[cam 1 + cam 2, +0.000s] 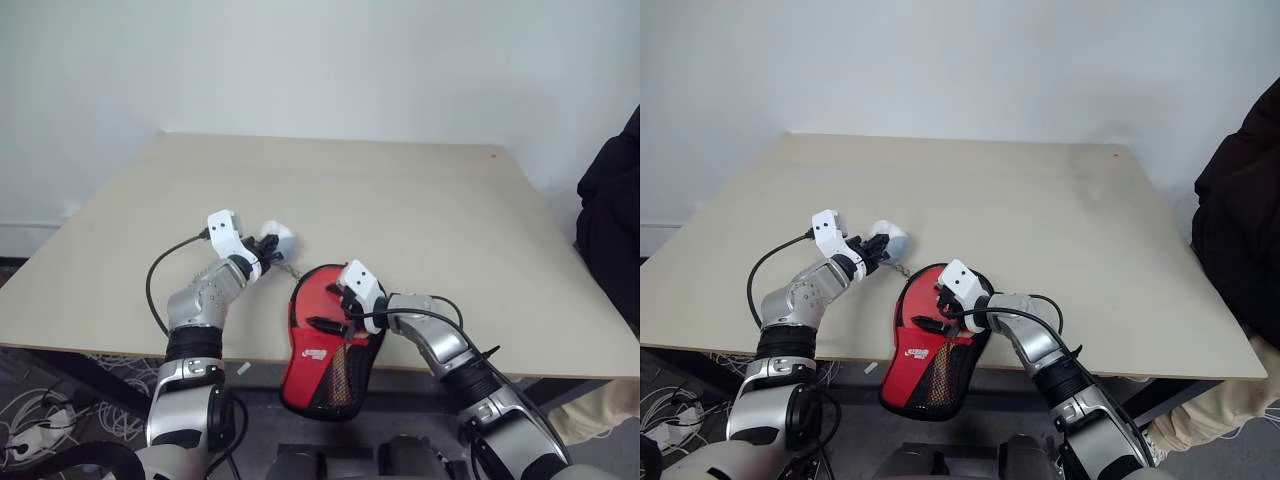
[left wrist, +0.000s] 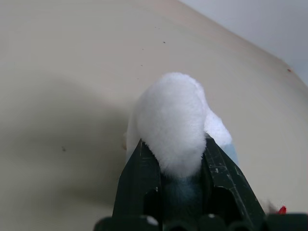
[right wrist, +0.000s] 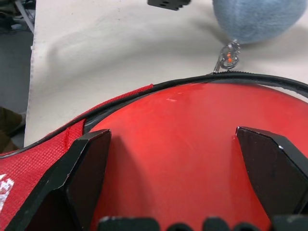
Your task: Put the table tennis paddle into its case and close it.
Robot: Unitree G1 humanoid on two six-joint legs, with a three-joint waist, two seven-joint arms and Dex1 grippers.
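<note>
Paddle (image 3: 192, 144) sitting inside the case (image 1: 325, 375), red face showing through the open mouth, near table (image 1: 420, 210) edge, case's narrow end hanging over toward the robot.

Head views: long axis of case running roughly front-to-back, round end pointing away. Left gripper (image 1: 268, 243) just past that round end, up and to the left, clamped on the fluffy white-grey charm (image 1: 280, 237). Short chain (image 1: 289, 270) leading from charm back to the case rim, so probably the zip pull. Right gripper (image 1: 335, 310) resting over the case, spread wide, gripping nothing.

Left wrist view: both fingers (image 2: 139, 178) pinching the charm, bare table beyond.

Right wrist view: wide-spread fingers (image 3: 86, 168) straddling the red face, zip edge curving past, charm and chain just beyond it. Looks like the next pull follows that rim, left arm doing it.
</note>
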